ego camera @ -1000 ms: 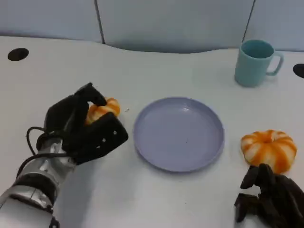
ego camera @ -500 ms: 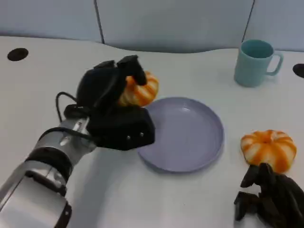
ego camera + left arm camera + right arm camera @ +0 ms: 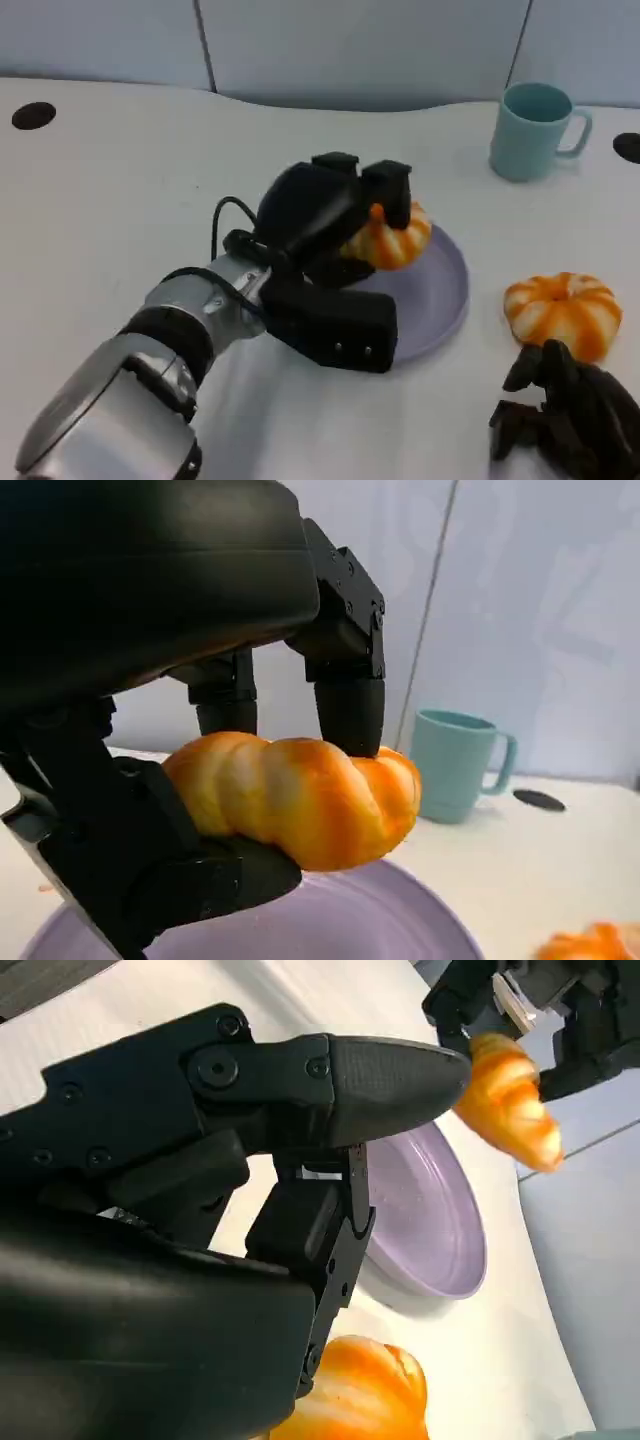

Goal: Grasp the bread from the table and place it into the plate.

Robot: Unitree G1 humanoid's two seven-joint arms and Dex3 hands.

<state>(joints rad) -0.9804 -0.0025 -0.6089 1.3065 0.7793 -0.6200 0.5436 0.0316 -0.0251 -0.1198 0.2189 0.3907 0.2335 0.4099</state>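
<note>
Gripping the bread (image 3: pixel 392 238) in the left robot hand (image 3: pixel 325 215), hovering mid-frame above the plate (image 3: pixel 445 290). Resting at lower right (fingers curled, holding nothing): the right robot hand (image 3: pixel 560 420), near a second bread (image 3: pixel 558 312).

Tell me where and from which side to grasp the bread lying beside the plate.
Take the second bread across its rounded middle, from above: it lies flat on the table, a ridged dome with open sides. The right hand, resting just short of it, is nearest; fingers should straddle the ridges.
</note>
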